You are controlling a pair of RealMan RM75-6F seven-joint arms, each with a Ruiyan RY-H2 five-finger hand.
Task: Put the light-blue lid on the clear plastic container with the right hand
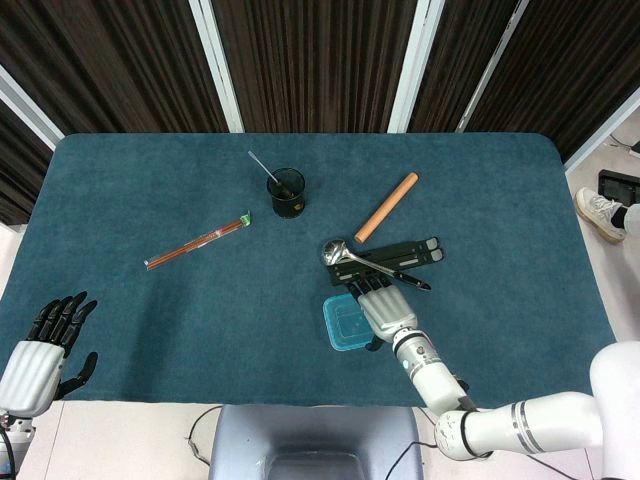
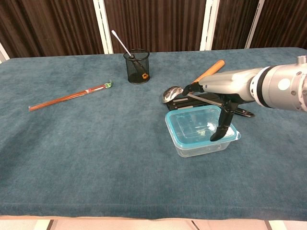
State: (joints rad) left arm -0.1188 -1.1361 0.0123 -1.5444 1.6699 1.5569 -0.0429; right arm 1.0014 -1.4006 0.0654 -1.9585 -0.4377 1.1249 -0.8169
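The light-blue lid (image 2: 194,125) lies on top of the clear plastic container (image 2: 199,149), near the table's front, right of centre. In the head view the lid (image 1: 345,324) covers the container completely. My right hand (image 2: 218,93) reaches over the lid's right side with its fingers stretched out flat. Its thumb (image 2: 220,125) hangs down against the lid's right rim. The head view shows this hand (image 1: 385,310) beside and partly over the lid, holding nothing. My left hand (image 1: 40,358) hovers off the table's front left corner, fingers apart and empty.
Just behind the container lie a metal ladle (image 2: 170,93) and a black flat stand (image 1: 400,258). A wooden rod (image 1: 386,207) lies farther back, a black mesh cup (image 1: 287,195) with a stick stands at centre back, and a red stick packet (image 1: 197,241) lies to the left.
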